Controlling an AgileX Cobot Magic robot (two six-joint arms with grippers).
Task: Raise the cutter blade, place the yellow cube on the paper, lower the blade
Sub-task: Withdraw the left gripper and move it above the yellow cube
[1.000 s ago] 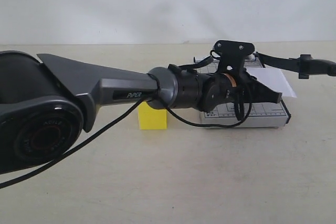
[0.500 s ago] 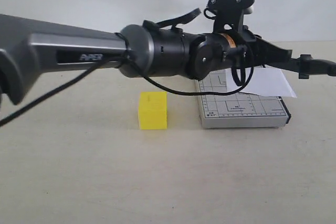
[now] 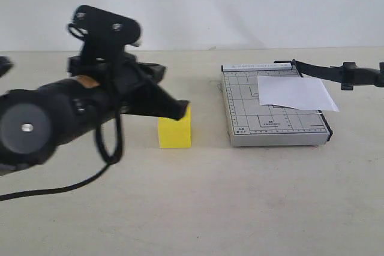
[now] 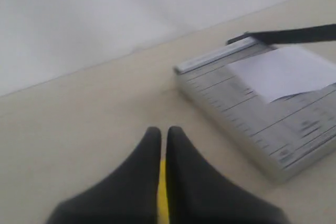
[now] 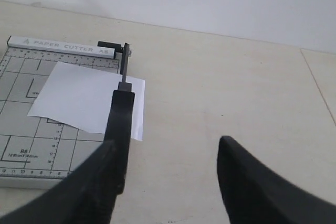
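Nearest, the left pincer (image 3: 179, 110), fingers pressed together and holding nothing, points at the bright yellow cube (image 3: 174, 131), which stands on the counter (image 3: 240, 196) beside the grey gridded cutter board (image 3: 243, 97). Beyond, the white paper sheet (image 3: 294, 92) lies bare on the board. The long black cutter blade (image 3: 318, 71) stands raised, beside one finger of the spread right pincer (image 5: 167, 144). Judged: raising is done; placing and lowering remain. The counter is beige and matte, with a plain white wall (image 3: 240, 4) behind.

Left tool (image 3: 179, 110) partly hides the yellow cube (image 3: 174, 133).
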